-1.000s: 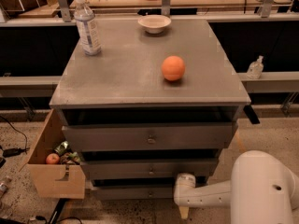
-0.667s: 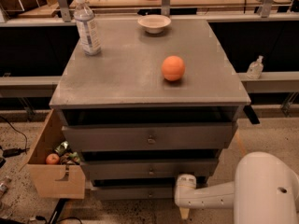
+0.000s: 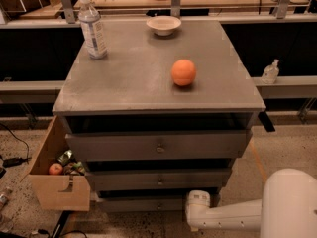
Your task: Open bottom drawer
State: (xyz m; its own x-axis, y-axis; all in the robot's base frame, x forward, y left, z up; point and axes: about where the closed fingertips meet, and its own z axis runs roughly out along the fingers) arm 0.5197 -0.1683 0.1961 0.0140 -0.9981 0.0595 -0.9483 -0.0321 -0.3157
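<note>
A: Where does the bottom drawer sit in the camera view?
B: The bottom drawer [image 3: 133, 205] is the lowest of three grey fronts in the cabinet [image 3: 124, 83], right under the middle drawer [image 3: 124, 180] and close to the floor. Its front faces the camera, its long axis runs level from left to right, and a small knob [image 3: 159, 206] marks its centre.
A: And the gripper?
B: The gripper [image 3: 197, 208] is at the end of the white arm [image 3: 235, 216], low on the right, in front of the drawer's right end and right of the knob. I cannot tell whether it is spread or pressed together.
A: What else?
B: On the cabinet top are an orange [image 3: 184, 72], a bottle [image 3: 92, 28] at the back left and a bowl [image 3: 163, 25] at the back; a cardboard box [image 3: 57, 190] stands on the floor at the left
</note>
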